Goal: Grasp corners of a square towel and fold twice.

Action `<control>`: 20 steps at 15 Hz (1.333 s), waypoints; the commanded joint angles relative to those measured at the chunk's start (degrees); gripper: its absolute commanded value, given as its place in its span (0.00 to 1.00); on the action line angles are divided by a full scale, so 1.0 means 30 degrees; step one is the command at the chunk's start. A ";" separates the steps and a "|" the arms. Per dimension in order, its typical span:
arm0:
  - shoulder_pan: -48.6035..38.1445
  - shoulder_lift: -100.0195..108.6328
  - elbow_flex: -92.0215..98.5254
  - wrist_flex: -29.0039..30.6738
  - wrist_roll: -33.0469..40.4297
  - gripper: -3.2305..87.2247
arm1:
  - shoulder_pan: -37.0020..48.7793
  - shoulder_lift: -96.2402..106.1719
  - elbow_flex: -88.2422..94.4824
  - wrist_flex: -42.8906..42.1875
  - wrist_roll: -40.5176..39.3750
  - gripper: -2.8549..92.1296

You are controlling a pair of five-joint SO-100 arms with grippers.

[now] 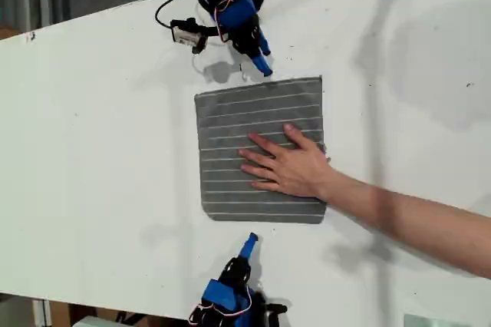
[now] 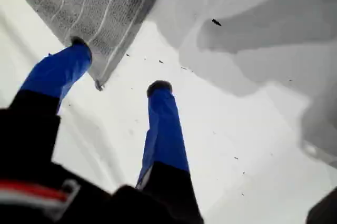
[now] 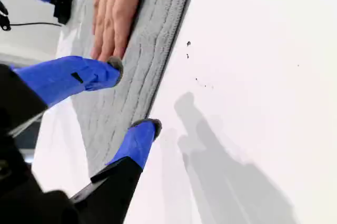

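Observation:
The towel, grey with thin white stripes, lies flat and unfolded on the white table. A person's hand presses flat on it. My first gripper hangs open by the towel's far edge at the top of the exterior view. In the first wrist view my first gripper has one fingertip over the cloth, close to a towel corner. My second gripper stands open just off the towel's near edge. In the second wrist view my second gripper straddles the towel border, near the hand.
The person's forearm reaches in from the exterior view's right. A black cable and small connector lie beside the first arm. The table's edge runs along the exterior view's top left and bottom.

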 commanded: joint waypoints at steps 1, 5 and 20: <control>0.0117 0.0117 0.0088 -0.0205 0.0117 0.24 | 0.1465 0.9521 0.0645 0.5596 -0.2021 0.29; 0.0117 0.0117 0.0088 -0.0205 0.0117 0.23 | 0.1494 0.9521 0.0645 0.5596 -0.2021 0.29; -0.0293 0.0117 0.0088 -0.0205 0.0205 0.23 | 0.5391 0.9521 0.0439 0.5654 -0.1934 0.29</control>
